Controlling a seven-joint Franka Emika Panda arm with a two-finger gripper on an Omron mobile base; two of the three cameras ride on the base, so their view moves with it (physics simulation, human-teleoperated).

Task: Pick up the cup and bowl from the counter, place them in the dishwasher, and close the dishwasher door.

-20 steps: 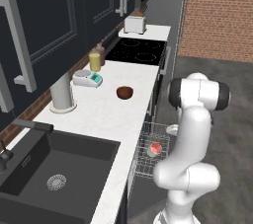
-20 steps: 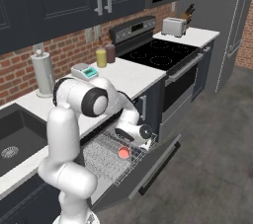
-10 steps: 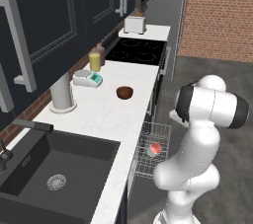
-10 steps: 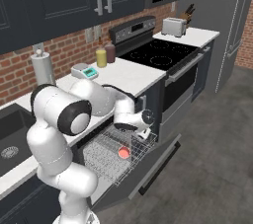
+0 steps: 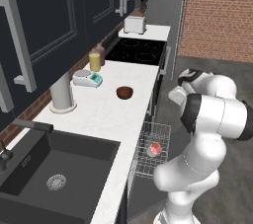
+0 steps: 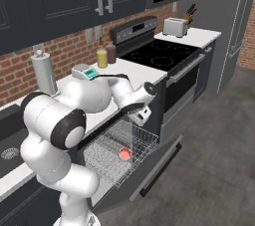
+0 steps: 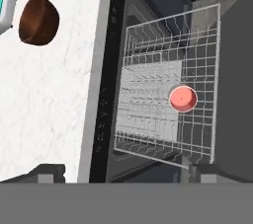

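From the left base camera, I see the small round dark reddish-brown bowl (image 5: 124, 92) sitting on the long white speckled stone counter (image 5: 106, 114), right of the grey scale with a teal screen (image 5: 88, 78) and the yellow cylindrical jar (image 5: 94, 61). Below the counter edge, the pull-out grey wire rack (image 5: 151, 150) holds the short salmon-red cup (image 5: 155, 148).

Across in the right base camera, my arm's two-finger gripper (image 6: 141, 116) hangs just above the rack's far corner, well over the cup (image 6: 124, 154). The flat dark navy-grey dishwasher door (image 6: 149, 171) lies dropped open beneath the rack.

Down through the hand camera, both dark fingertips (image 7: 48, 172) sit wide apart at the bottom corners, nothing between them. The cup (image 7: 183, 98) stands mouth-up inside the rack (image 7: 168, 87); the bowl (image 7: 38, 19) rests on the counter (image 7: 54, 104), touching nothing.
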